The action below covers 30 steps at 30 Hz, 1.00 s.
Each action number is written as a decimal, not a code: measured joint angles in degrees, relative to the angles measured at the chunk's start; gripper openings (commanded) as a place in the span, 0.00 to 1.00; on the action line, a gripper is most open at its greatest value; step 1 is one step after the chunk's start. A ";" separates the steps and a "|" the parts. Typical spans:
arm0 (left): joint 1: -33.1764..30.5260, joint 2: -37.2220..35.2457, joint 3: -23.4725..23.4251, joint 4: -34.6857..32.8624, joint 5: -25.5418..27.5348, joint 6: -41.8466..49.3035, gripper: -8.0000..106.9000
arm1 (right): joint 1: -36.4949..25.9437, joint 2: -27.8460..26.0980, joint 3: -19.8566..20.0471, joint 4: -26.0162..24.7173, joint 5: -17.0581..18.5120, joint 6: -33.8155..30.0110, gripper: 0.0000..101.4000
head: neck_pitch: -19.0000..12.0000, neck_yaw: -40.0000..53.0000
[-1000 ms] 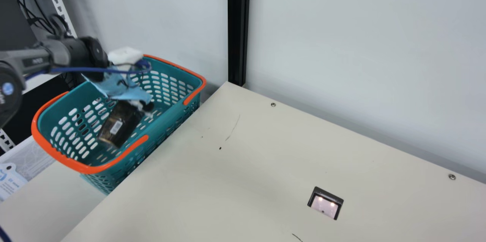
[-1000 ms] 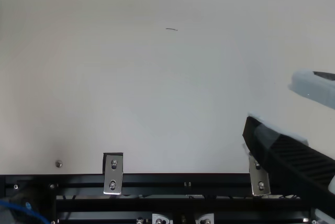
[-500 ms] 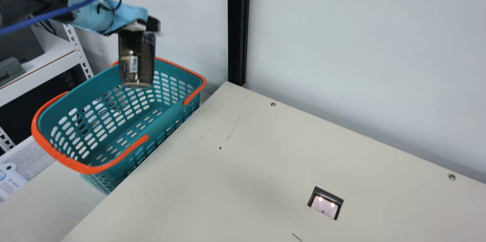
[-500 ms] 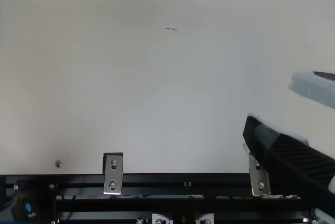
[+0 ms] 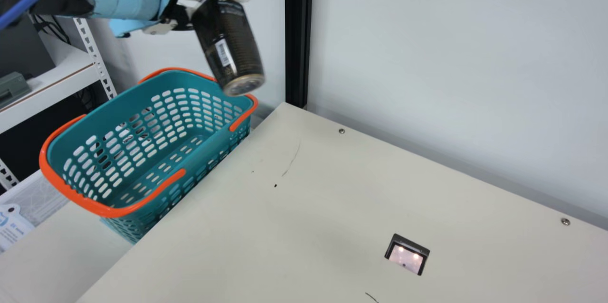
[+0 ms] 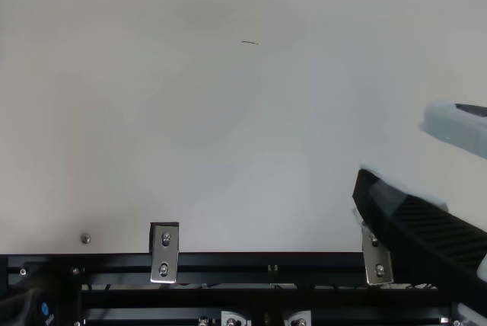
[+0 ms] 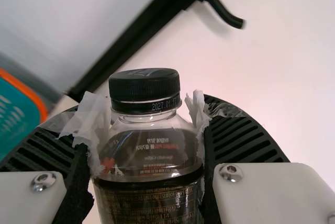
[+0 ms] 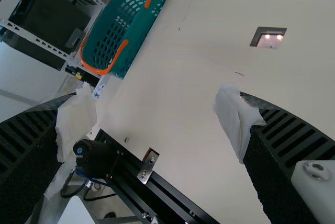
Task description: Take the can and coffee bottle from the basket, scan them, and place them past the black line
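My left gripper (image 5: 209, 6) is shut on the dark coffee bottle (image 5: 230, 51), held tilted above the far right end of the teal basket (image 5: 114, 108) in the main view. In the left wrist view, my left gripper (image 7: 149, 150) has its ribbed fingers pressed on both sides of the coffee bottle (image 7: 149, 153), black cap between them. At the top view's right edge is my right gripper (image 6: 426, 166); in the right wrist view my right gripper (image 8: 157, 124) stands open over the table, nothing between its fingers. The scanner window (image 5: 407, 254) glows in the table top.
The basket stands against the left edge of the cream table (image 5: 294, 227). A black post (image 5: 298, 32) rises at the table's back corner by the wall. White shelving (image 5: 71, 75) is behind the basket.
The left gripper has lifted the coffee bottle up out of the basket and moved it rightward, its base now swung toward the table. The right gripper has stayed still.
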 measured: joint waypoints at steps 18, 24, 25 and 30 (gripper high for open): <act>-24.21 -4.78 5.04 8.13 -10.96 -15.64 0.16 | 0.00 0.00 0.00 0.00 0.00 0.00 1.00 | 0.29 0.00; -32.14 -3.56 3.64 10.23 -12.33 -21.69 0.16 | 0.00 0.00 0.00 0.00 0.00 0.00 1.00 | 0.00 -2.64; -33.29 -3.42 3.38 10.70 -12.33 -22.49 0.16 | 0.00 0.00 0.00 0.00 0.00 0.00 1.00 | 0.00 -4.69; -37.21 -3.20 3.14 11.90 -12.99 -24.90 0.16 | 0.00 0.00 0.00 0.00 0.00 0.00 1.00 | 0.00 -11.73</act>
